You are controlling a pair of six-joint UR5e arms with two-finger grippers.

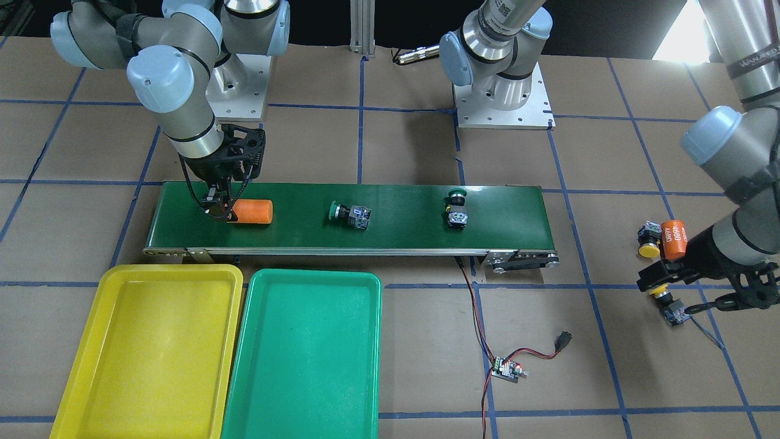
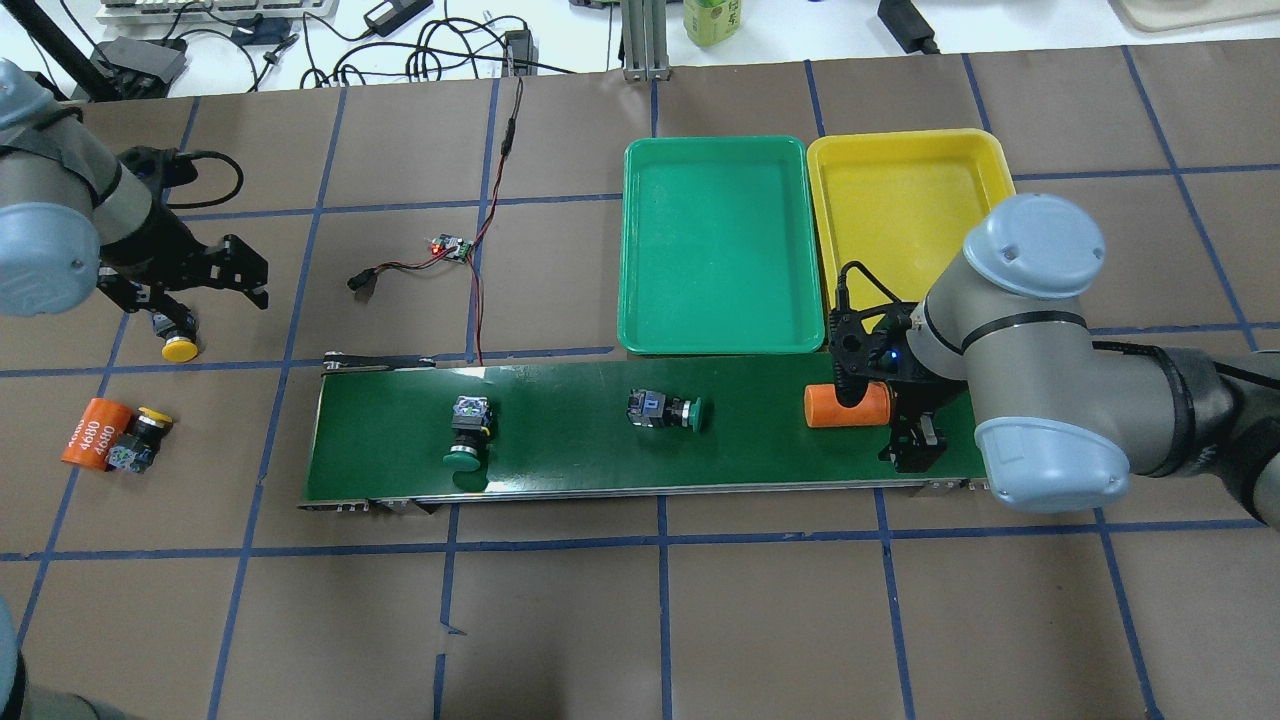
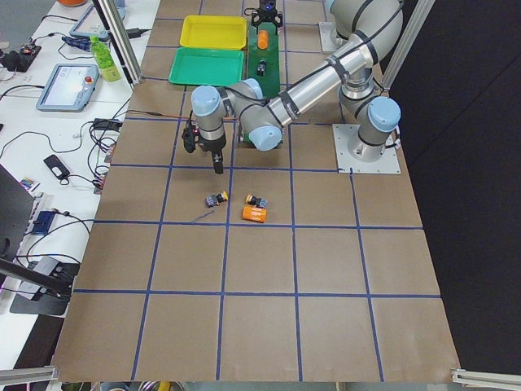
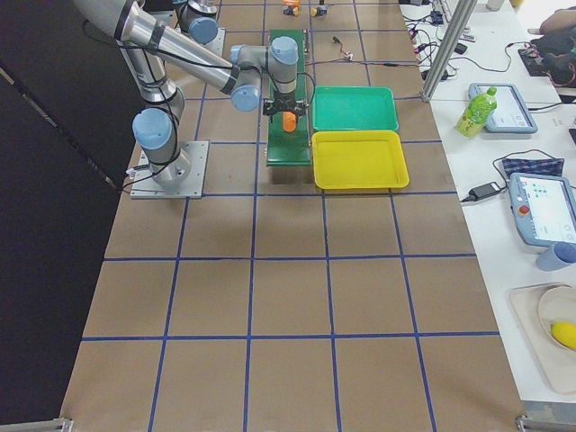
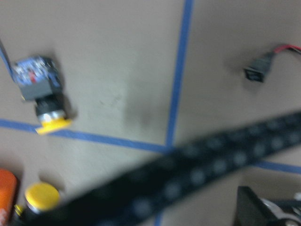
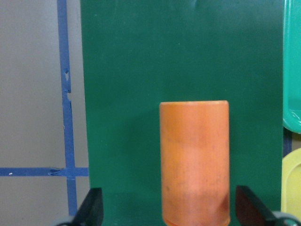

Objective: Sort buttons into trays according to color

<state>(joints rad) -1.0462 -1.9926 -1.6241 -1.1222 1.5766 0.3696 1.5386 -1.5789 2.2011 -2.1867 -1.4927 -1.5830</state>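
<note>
The right gripper [image 6: 170, 203] is spread wide and empty astride the smooth orange plastic cylinder [image 6: 194, 155]. It should be closed squarely, so that rolling is prevented.

Tabletop [image 1: 426, 152] was brown paper w/ a dark-blue tape grid. Belt [image 1: 402, 210] across mid-frame was dark green w/ a silver edge rail. Lower left, yellow tray [image 1: 152, 347] was bright yellow. Beside it, green tray [image 1: 304, 353] was teal-green. Mid-belt button [image 1: 348, 214] and right-belt button [image 1: 457, 210] had green caps on blk-grey bodies. At right edge, upper button [image 1: 649, 244] and lower button [image 1: 667, 305] had yellow caps, same dark bodies. Plain cylinder [image 1: 251, 211] at belt's left was solid orange. Printed cylinder [image 1: 674, 239] at right was orange w/ white "4680" lettering. Wires [image 1: 481, 341], lower centre, were red + blk, and the small board [image 1: 506, 369] green. Arm shells [image 1: 164, 79] were silver-grey w/ pale blue caps.
</note>
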